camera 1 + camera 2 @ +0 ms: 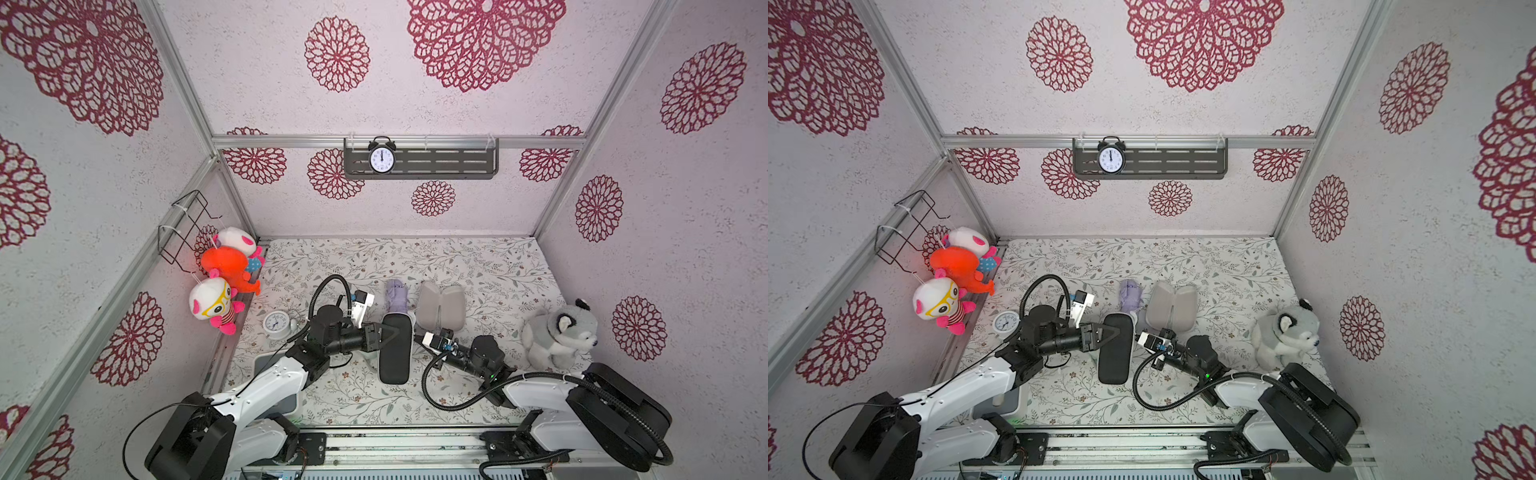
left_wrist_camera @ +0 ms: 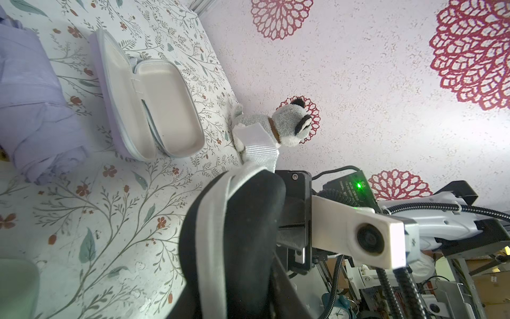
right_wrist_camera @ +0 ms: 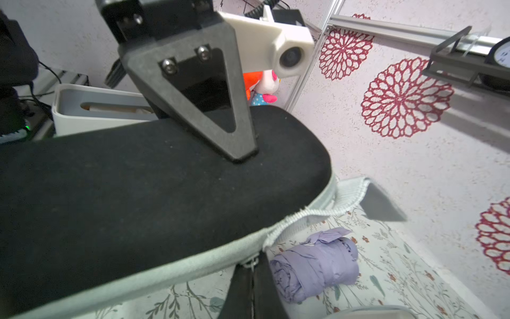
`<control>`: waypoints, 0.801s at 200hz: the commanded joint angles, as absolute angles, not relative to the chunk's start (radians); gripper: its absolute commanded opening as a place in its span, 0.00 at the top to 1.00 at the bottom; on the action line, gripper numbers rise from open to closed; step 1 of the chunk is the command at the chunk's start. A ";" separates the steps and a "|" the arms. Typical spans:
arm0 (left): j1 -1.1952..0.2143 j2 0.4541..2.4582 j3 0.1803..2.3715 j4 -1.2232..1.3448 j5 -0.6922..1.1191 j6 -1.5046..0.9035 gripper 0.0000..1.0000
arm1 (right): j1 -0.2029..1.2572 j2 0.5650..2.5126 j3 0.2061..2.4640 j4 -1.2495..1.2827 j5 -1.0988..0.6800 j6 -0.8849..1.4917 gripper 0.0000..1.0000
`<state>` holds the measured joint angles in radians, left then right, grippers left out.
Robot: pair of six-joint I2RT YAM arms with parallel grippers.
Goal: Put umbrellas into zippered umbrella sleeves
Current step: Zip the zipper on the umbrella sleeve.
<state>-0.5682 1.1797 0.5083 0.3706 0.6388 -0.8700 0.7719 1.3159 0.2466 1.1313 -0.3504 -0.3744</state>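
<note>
A black sleeve [image 1: 395,353] [image 1: 1115,353] is held up lengthwise over mid-table, its two halves together. My left gripper [image 1: 397,332] [image 1: 1117,330] is shut across its far half, one triangular finger [image 3: 220,132] pressing on its top. My right gripper [image 1: 415,336] [image 3: 252,265] is shut on the zipper pull [image 3: 249,263] at the sleeve's grey zipper edge; beyond the pull the zipper gapes open toward the far end. A lilac umbrella [image 1: 395,297] [image 3: 317,265] lies just behind the sleeve. Next to it a lilac sleeve [image 1: 440,305] [image 2: 154,105] lies open, its grey lining empty.
A grey plush animal [image 1: 557,332] sits at the right wall. A white alarm clock [image 1: 276,324] lies at the left edge, near a pale tray [image 1: 270,365] under my left arm. Plush toys [image 1: 224,270] hang on the left wall.
</note>
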 commanded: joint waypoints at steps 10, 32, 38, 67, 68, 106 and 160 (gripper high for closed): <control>-0.556 1.178 0.535 0.443 0.638 -0.897 1.00 | 0.785 1.264 0.258 1.101 -0.363 -0.389 1.00; -0.551 1.177 0.542 0.434 0.619 -0.903 1.00 | 0.809 1.233 0.248 1.027 -0.360 -0.398 1.00; -0.551 1.180 0.544 0.438 0.618 -0.905 1.00 | 0.818 1.224 0.240 1.013 -0.362 -0.396 1.00; -0.548 1.185 0.552 0.454 0.618 -0.913 1.00 | 0.882 1.170 0.233 0.878 -0.337 -0.396 1.00; -0.548 1.185 0.552 0.454 0.618 -0.912 1.00 | 0.884 1.170 0.232 0.876 -0.335 -0.396 1.00; -0.543 1.183 0.562 0.418 0.581 -0.905 1.00 | 0.942 1.135 0.205 0.840 -0.292 -0.353 1.00; -0.558 1.214 0.572 0.439 0.462 -0.926 1.00 | 1.133 1.207 0.195 0.874 -0.135 -0.280 1.00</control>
<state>-0.5625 1.2041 0.5293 0.3294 0.5690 -0.8982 1.0420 1.1839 0.1879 0.8639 -0.1810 -0.3199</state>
